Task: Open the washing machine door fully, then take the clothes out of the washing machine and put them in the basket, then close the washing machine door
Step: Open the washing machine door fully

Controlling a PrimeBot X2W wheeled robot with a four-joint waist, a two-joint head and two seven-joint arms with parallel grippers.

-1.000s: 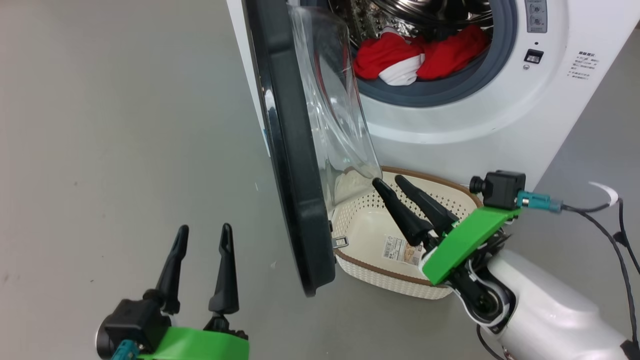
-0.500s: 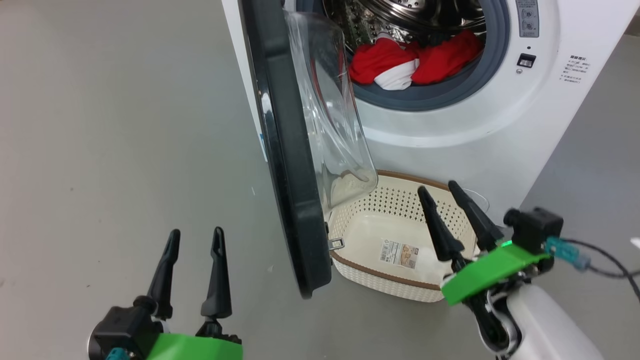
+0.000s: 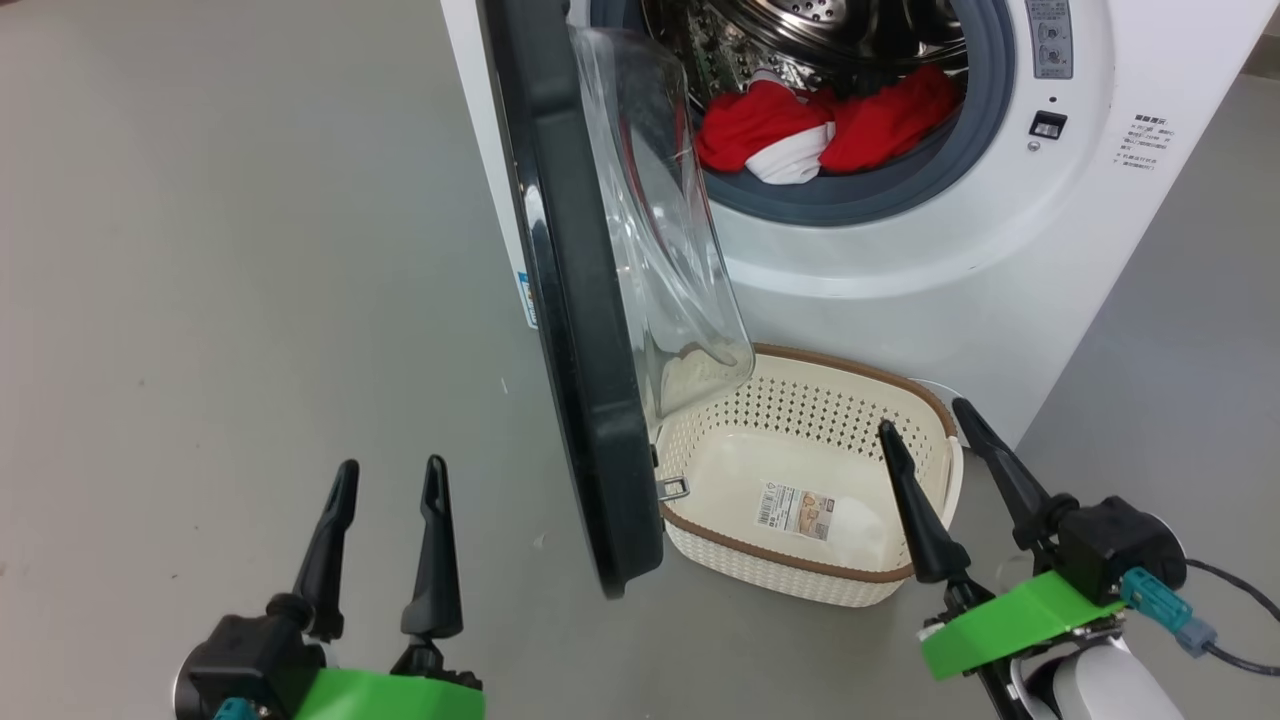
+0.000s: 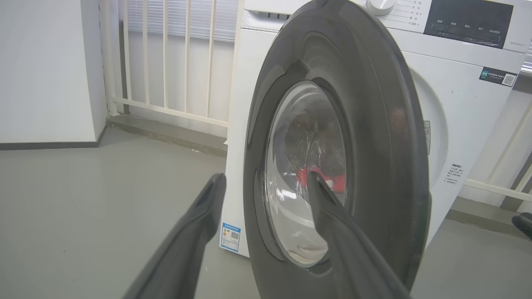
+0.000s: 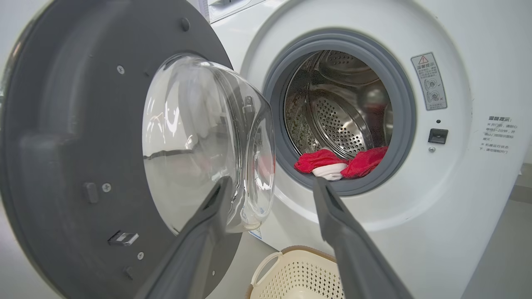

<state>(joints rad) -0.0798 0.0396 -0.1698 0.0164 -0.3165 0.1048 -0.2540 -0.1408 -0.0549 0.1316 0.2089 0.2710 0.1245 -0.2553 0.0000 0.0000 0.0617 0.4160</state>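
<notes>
Our right gripper [image 3: 923, 417] backs off basket [image 3: 760, 565], now beside its right rim, fingers spread, empty. Our left gripper [image 3: 391, 463] spread over grey floor [image 3: 200, 250]. Red clothes [image 3: 760, 125] in washer [image 3: 900, 300] drum, door [image 3: 575, 330] swung open. White railing [image 4: 166, 62] behind.

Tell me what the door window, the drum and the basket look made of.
Door window: clear and glossy, glass or plastic; see-through with bright reflections.
Drum: shiny perforated metal, likely stainless steel.
Basket: matte cream plastic, judging by its evenly moulded holes.
</notes>
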